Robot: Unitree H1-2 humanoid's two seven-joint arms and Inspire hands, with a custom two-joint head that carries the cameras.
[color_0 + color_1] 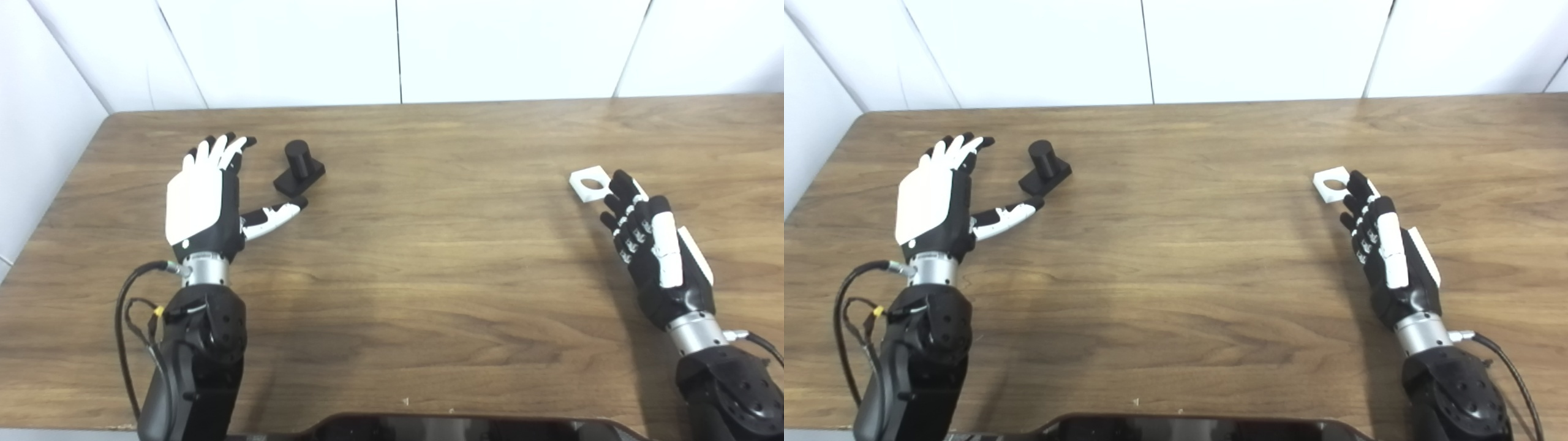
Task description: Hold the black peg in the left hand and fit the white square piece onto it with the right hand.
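Note:
The black peg, a short cylinder upright on an oblong black base, stands on the wooden table at the left. My left hand is open beside it, fingers spread, with the thumb tip just below the base and not holding it. The white square piece, with a round hole, lies flat at the right. My right hand is open just to the right of it and nearer me, its fingertips at the piece's right edge. In the right eye view the peg and the piece show the same way.
White wall panels stand behind the table's far edge, and a white side wall runs along the left. A dark rim of my body shows at the bottom centre. Cables hang from my left forearm.

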